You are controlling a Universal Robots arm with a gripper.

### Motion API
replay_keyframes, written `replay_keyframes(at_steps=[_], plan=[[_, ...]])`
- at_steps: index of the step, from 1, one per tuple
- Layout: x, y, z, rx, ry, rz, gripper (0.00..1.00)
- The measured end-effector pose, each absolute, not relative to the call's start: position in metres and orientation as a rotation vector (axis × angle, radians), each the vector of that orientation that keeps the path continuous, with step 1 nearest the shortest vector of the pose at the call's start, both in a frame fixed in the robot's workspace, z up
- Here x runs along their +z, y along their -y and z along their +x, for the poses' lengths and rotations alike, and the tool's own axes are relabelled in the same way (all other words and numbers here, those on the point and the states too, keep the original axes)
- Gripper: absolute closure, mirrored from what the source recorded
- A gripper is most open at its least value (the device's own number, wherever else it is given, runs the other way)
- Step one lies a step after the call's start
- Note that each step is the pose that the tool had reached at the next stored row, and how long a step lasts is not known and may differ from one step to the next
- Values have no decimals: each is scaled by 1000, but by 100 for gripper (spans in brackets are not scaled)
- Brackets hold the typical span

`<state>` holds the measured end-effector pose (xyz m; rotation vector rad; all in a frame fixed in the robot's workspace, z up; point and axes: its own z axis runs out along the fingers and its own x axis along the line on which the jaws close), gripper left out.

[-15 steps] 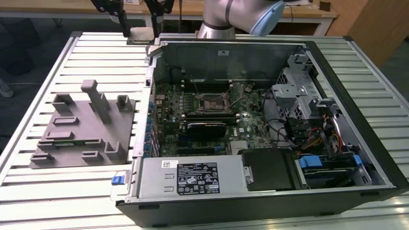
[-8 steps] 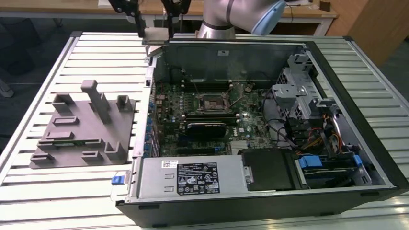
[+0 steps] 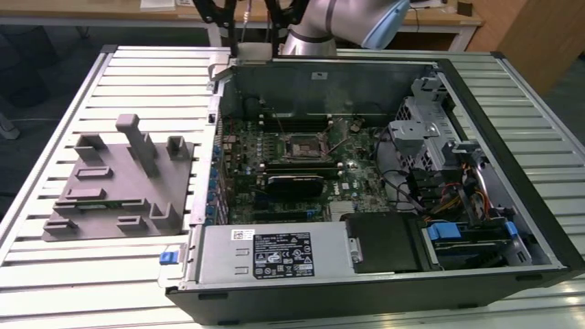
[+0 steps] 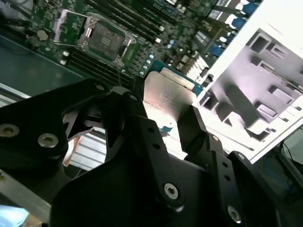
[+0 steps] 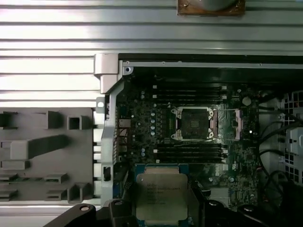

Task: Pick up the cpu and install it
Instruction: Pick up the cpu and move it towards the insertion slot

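Your black pincer (image 4: 163, 116) is clamped on the cpu (image 4: 166, 94), pinching two opposite edges.
You hold it aloft near the open computer case (image 3: 329, 79), apart from the bare black-framed socket (image 5: 194, 124) between long dark memory slots (image 5: 189, 152). The cpu's square top is matte silver, thinly green-rimmed. A grey moulded tray (image 3: 119, 181) lies on the ribbed metal desk (image 3: 55, 103).

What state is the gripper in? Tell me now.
The gripper is shut on the cpu.
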<state>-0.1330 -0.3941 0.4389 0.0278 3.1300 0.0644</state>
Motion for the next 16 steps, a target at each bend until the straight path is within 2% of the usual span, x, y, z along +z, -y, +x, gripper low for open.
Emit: replay_keyframes(at_steps=[16], plan=[[410, 367, -73, 64, -3130, 28, 47]])
